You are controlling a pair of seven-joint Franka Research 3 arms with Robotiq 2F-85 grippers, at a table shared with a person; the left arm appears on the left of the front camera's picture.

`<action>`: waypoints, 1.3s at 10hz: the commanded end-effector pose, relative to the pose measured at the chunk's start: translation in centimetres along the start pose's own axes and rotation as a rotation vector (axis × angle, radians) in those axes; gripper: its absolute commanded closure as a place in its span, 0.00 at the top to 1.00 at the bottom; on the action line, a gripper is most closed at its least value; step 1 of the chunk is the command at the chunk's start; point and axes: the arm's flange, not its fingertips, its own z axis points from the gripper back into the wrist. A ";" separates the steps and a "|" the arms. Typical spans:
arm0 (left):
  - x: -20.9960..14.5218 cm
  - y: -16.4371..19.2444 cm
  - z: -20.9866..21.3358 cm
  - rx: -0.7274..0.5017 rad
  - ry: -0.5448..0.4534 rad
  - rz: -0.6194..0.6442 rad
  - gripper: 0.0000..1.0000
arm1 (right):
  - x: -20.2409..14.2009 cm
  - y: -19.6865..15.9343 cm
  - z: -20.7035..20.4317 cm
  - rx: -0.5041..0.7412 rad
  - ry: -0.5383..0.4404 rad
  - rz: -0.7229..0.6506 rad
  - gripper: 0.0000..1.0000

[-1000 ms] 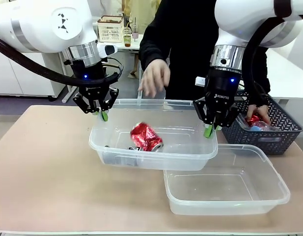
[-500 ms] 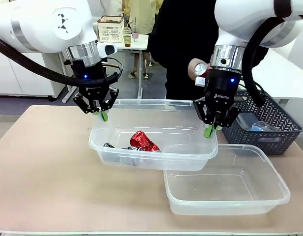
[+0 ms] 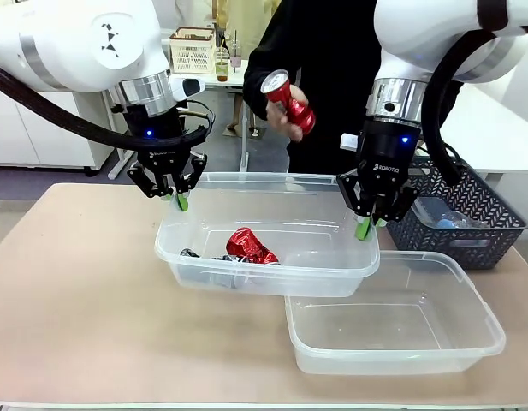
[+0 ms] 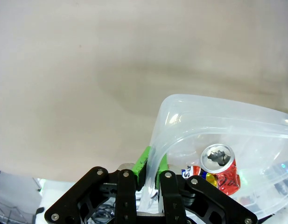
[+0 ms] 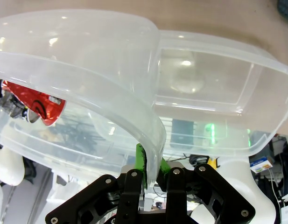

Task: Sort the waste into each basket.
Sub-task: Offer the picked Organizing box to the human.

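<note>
At the left, the left pincer (image 3: 180,202) is clamped tight on the far left corner rim of a clear tub (image 3: 272,180) over the counter (image 3: 75,282). In this tub a dark crushed can (image 3: 204,256) lies just beside a crushed red can (image 3: 252,247). Above it, a person's hand (image 3: 291,122) holds a red can (image 3: 285,96). The right pincer (image 3: 364,228) pinches the same tub's right rim. The tub's near right corner overlaps a second clear tub (image 3: 479,295). A dark lattice basket (image 3: 490,233) stands far right.
</note>
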 end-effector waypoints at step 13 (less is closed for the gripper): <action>0.0 0.0 0.0 0.000 0.000 0.000 0.07 | 1.4 1.1 0.5 -0.040 0.046 0.019 0.06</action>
